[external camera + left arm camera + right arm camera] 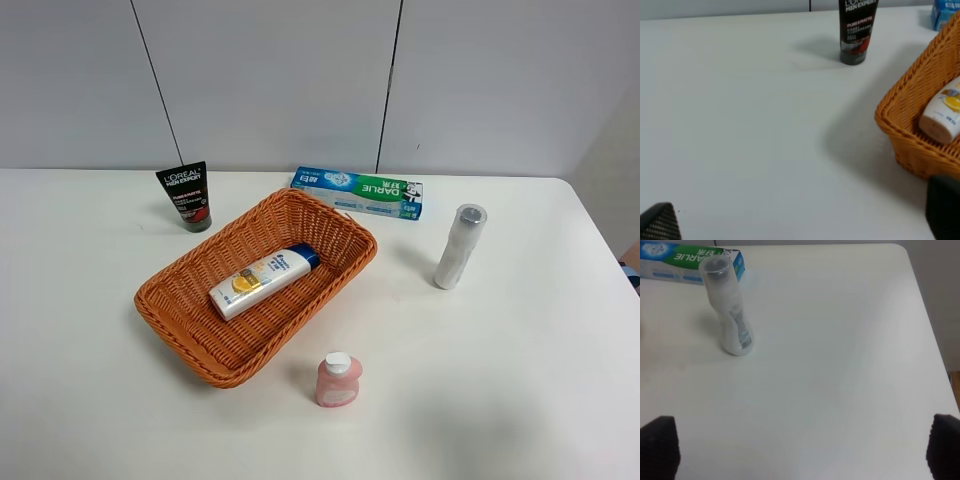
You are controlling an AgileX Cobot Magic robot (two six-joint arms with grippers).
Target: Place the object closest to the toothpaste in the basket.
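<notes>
A white and orange bottle [262, 281] lies inside the wicker basket [190, 345], near the toothpaste box [358, 192]. Both grippers, left [800, 220] and right [802, 445], are spread wide, holding nothing

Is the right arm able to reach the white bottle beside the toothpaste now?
Probably yes. The white bottle stands upright and alone on the table, and the right gripper is open with nothing between them.

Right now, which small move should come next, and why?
Probably advance the open right gripper toward the white bottle: it stands upright, free, and looks nearest the toothpaste of the items outside the basket. Another bottle already lies inside.
</notes>
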